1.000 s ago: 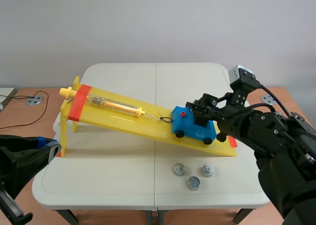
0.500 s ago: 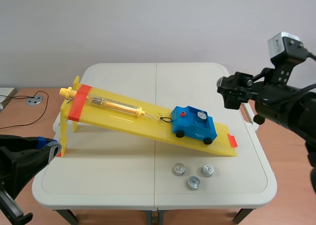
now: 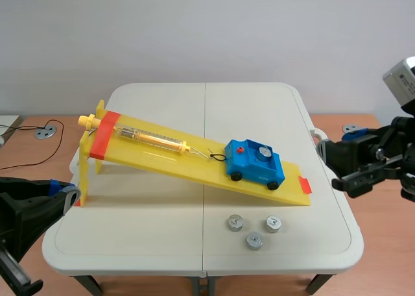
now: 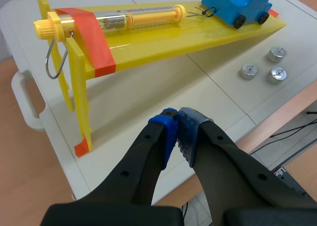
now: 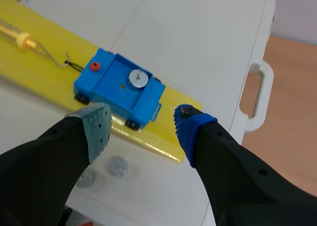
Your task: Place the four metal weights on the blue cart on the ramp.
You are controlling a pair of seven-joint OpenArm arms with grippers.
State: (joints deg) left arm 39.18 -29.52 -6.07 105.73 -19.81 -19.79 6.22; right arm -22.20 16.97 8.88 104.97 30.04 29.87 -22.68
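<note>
The right gripper (image 5: 141, 124) hangs part open with the blue cart (image 5: 120, 88) — one metal weight (image 5: 138, 78) in its tray — on the yellow ramp (image 5: 39, 62) at its 11 o'clock, three loose weights (image 3: 254, 241) at the cart's 6 o'clock — left gripper (image 4: 177, 132) clenched on nothing.

The right gripper (image 3: 338, 167) has left the blue cart (image 3: 255, 164). A second ago it hung right over the cart's tray. It then rose up and away, and now sits higher, well apart from the cart, off to its right. One metal weight (image 3: 263, 153) now shows uncovered in the cart's tray.
</note>
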